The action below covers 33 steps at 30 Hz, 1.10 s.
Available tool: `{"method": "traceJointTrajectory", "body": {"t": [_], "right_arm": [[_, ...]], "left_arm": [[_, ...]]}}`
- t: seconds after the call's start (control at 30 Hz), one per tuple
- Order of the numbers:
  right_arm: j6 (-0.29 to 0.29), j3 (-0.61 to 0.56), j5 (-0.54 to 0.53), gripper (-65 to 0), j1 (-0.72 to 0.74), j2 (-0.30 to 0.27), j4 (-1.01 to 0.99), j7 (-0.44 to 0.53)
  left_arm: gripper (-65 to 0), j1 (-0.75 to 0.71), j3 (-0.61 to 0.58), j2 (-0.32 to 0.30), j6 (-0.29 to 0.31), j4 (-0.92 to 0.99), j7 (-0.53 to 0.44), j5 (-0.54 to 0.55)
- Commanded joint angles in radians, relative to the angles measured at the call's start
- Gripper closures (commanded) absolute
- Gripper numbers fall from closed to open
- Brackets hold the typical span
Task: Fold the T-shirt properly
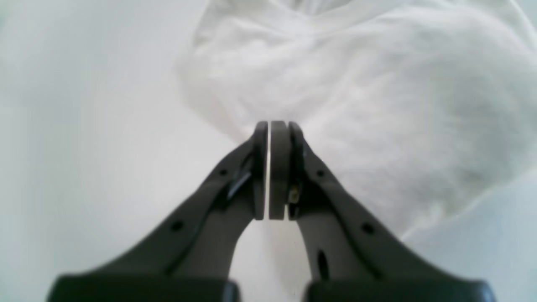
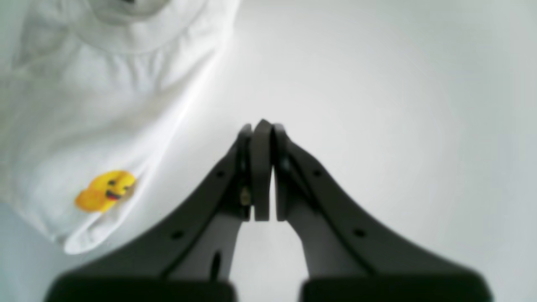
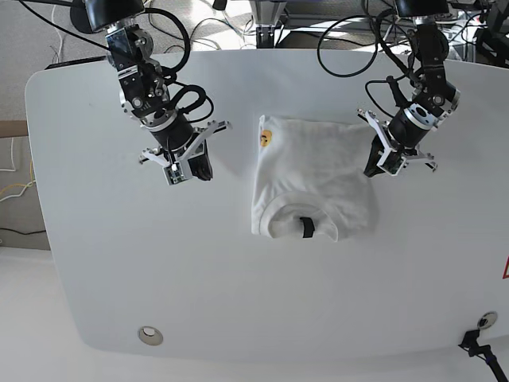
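Observation:
The white T-shirt (image 3: 314,179) lies folded into a compact rectangle at the table's middle, neck opening and black label (image 3: 306,227) toward the front, a yellow smiley print (image 3: 265,138) at its back left corner. My left gripper (image 3: 372,169) is shut, its tips at the shirt's right edge; in the left wrist view the tips (image 1: 275,126) hover above the cloth (image 1: 377,105), with nothing clearly held. My right gripper (image 3: 199,171) is shut and empty over bare table, left of the shirt. In the right wrist view the gripper (image 2: 262,126) sits right of the shirt (image 2: 84,126).
The white table (image 3: 199,278) has rounded edges. A round metal grommet (image 3: 149,335) sits near the front left. Black cables (image 3: 350,48) hang at the back behind both arms. A red mark (image 3: 504,270) shows at the right edge.

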<state>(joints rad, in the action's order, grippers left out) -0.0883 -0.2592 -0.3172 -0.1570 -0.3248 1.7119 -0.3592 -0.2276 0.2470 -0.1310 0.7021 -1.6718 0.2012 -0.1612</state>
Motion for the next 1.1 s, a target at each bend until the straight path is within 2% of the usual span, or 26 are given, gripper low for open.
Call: {"method": "traceJointTrajectory", "body": {"t": [0.0,0.13,0.2,0.27,0.4,0.6,0.73,0.87,0.9,1.07], "right_arm": [[0.023,0.045,-0.003,0.0,-0.042,-0.032,0.07,0.056],[0.022,0.171,-0.003,0.0,-0.226,-0.029,0.141,0.153],[0.023,0.208,-0.003,0.0,-0.312,-0.029,0.184,0.176],[0.023,0.251,-0.003,0.0,-0.396,-0.029,0.228,0.177],[0.022,0.3,-0.003,0.0,-0.519,-0.027,0.273,0.179],[0.022,0.315,-0.003,0.0,-0.726,-0.032,0.277,0.182],[0.022,0.324,-0.003,0.0,-0.875,-0.03,0.277,0.233],[0.022,0.324,0.019,0.0,-1.011,-0.027,0.273,0.285],[0.022,0.321,0.048,0.0,-1.034,-0.02,0.27,0.286],[0.014,0.318,0.227,0.0,-1.025,0.108,0.124,0.292]], "left_arm": [[0.0,-0.026,0.002,0.014,-0.004,-0.026,-0.122,0.021],[0.0,-0.175,0.041,0.046,-0.065,-0.052,-0.289,0.021],[0.0,-0.263,0.076,0.07,-0.075,-0.089,-0.343,0.021],[0.0,-0.344,0.116,0.121,-0.072,-0.144,-0.372,0.021],[0.0,-0.499,0.176,0.199,-0.071,-0.221,-0.391,0.022],[0.0,-0.705,0.179,0.274,-0.071,-0.236,-0.394,0.024],[0.0,-0.829,0.179,0.281,-0.071,-0.238,-0.394,0.027],[0.0,-0.936,0.18,0.271,-0.071,-0.219,-0.394,0.148],[0.0,-0.947,0.182,0.271,-0.071,-0.207,-0.394,0.16],[0.0,-0.901,0.19,0.27,-0.072,-0.029,-0.392,0.163]]}}
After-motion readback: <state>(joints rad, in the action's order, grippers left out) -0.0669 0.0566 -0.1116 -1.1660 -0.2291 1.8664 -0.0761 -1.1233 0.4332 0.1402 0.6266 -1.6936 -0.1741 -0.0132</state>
